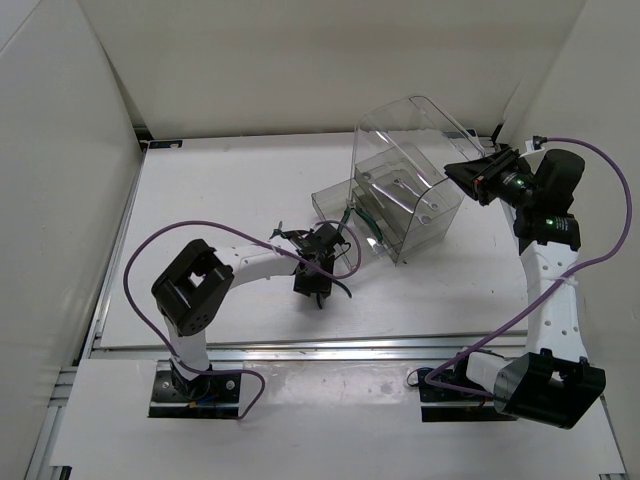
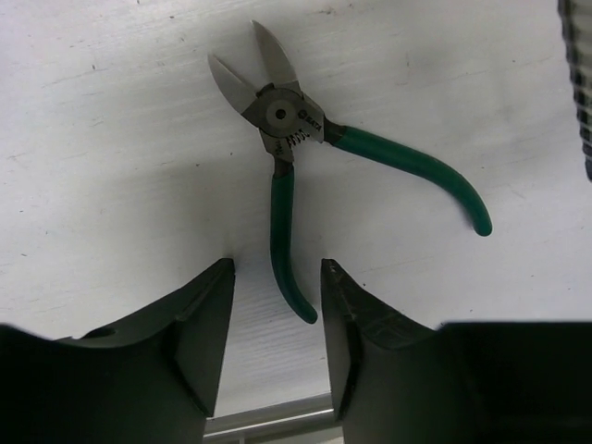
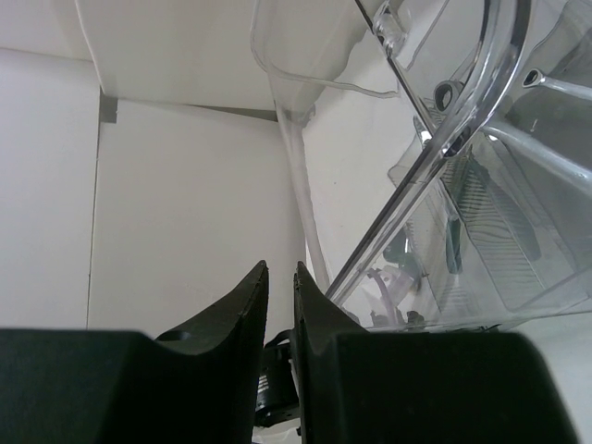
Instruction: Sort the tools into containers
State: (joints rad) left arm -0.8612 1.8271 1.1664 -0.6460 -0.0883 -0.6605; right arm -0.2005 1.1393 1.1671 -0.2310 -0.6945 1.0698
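Note:
Green-handled pliers (image 2: 280,115) lie flat on the white table, silver nose pointing away from my left gripper (image 2: 276,268). That gripper is open, and the end of one green handle (image 2: 289,268) lies between its fingertips without touching either. In the top view the left gripper (image 1: 318,288) hovers low at mid-table, covering most of the pliers. The clear bin (image 1: 402,195) stands behind it at the right, with something green (image 1: 368,224) showing through its front wall. My right gripper (image 1: 468,177) is raised beside the bin's right wall (image 3: 481,185), its jaws (image 3: 280,270) parted by a narrow slit with nothing between them.
White walls close in the table at the left, back and right. An aluminium rail (image 1: 330,350) runs along the near edge. Purple cables (image 1: 140,265) loop off both arms.

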